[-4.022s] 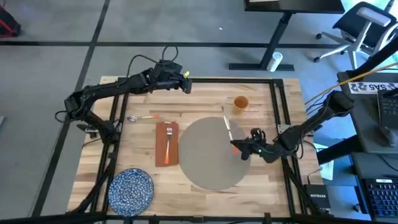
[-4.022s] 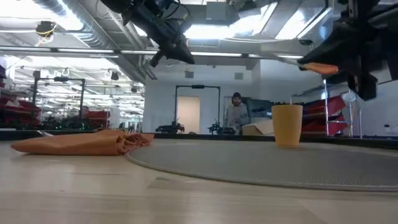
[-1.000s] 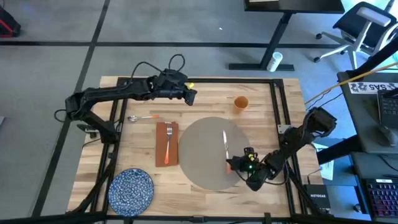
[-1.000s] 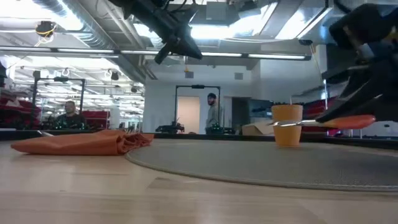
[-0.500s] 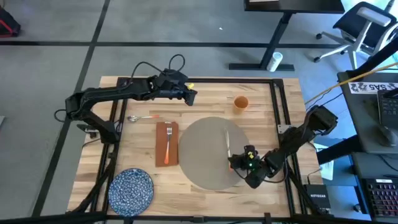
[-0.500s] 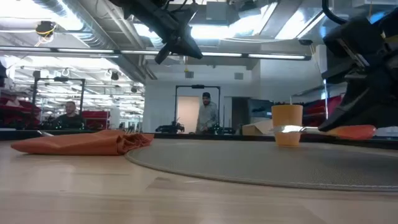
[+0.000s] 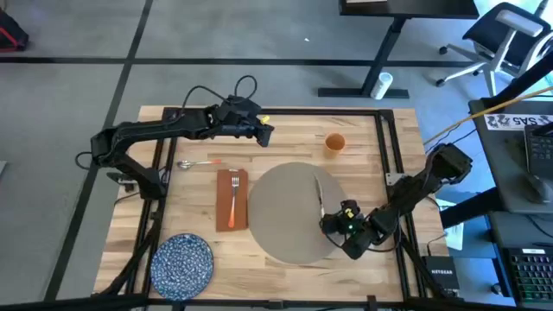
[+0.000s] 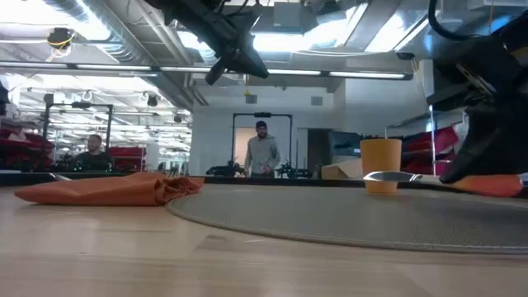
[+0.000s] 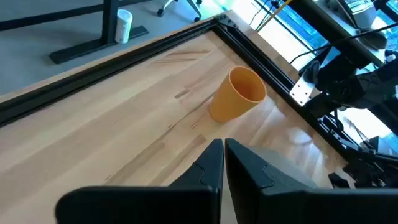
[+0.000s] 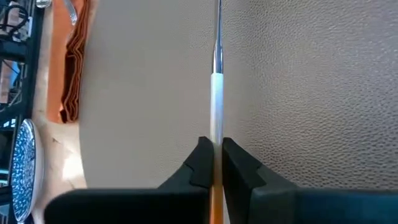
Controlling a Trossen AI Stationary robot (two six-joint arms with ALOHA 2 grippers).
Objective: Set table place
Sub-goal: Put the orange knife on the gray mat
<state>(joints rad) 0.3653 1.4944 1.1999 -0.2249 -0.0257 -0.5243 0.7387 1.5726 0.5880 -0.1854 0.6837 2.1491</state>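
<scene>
High view: I see the table carrying the place at centre. My right gripper clenches a knife over its right side; my left gripper hovers clenched, empty, far side.

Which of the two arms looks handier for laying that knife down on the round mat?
The right. Its gripper already clamps the knife low over the placemat. The left gripper hangs shut near the table's far edge, holding nothing.
</scene>
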